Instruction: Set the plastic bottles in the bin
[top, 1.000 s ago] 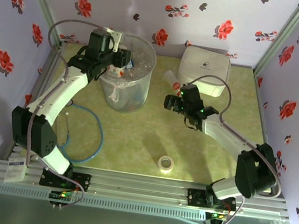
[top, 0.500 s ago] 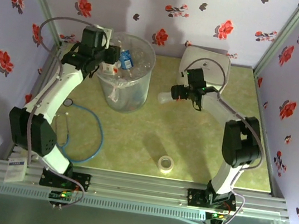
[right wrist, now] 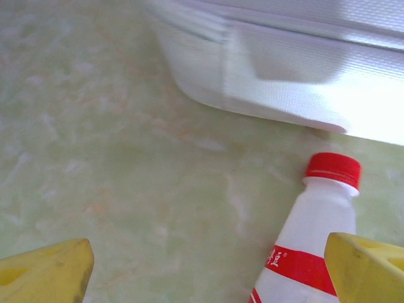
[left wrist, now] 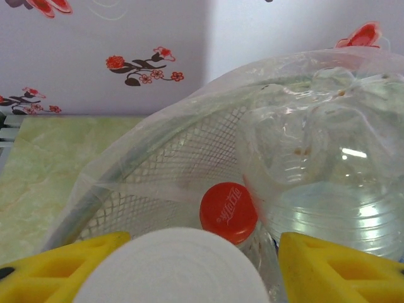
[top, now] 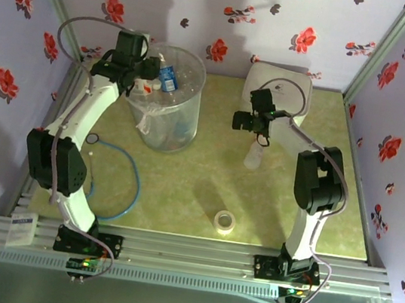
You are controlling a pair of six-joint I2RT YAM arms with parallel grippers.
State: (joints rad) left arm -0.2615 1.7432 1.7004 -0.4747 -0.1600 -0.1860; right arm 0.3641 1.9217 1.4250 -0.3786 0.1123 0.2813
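— Where are the bottles?
— On the bench [top: 204, 190], the bin [top: 164, 127] stands far left with clear bottles [left wrist: 328, 208] piled inside. A box [right wrist: 284, 88] sits at the back.
— Any outside the bin?
— One red-capped bottle [right wrist: 303, 240] lies just beside the box, between the wide-spread right fingers [right wrist: 44, 268].
— And the left fingers [left wrist: 57, 268]?
— Over the bin's rim, flanking a white cap [left wrist: 177, 265]; clenched or released, I cannot tell.

A red cap [left wrist: 228, 211] inside the bin [left wrist: 126, 183] is carrying pale script, too faint to read. A bottle [right wrist: 312, 240] near the white box [right wrist: 284, 82] is showing white characters on its red band, cut off and not legible.
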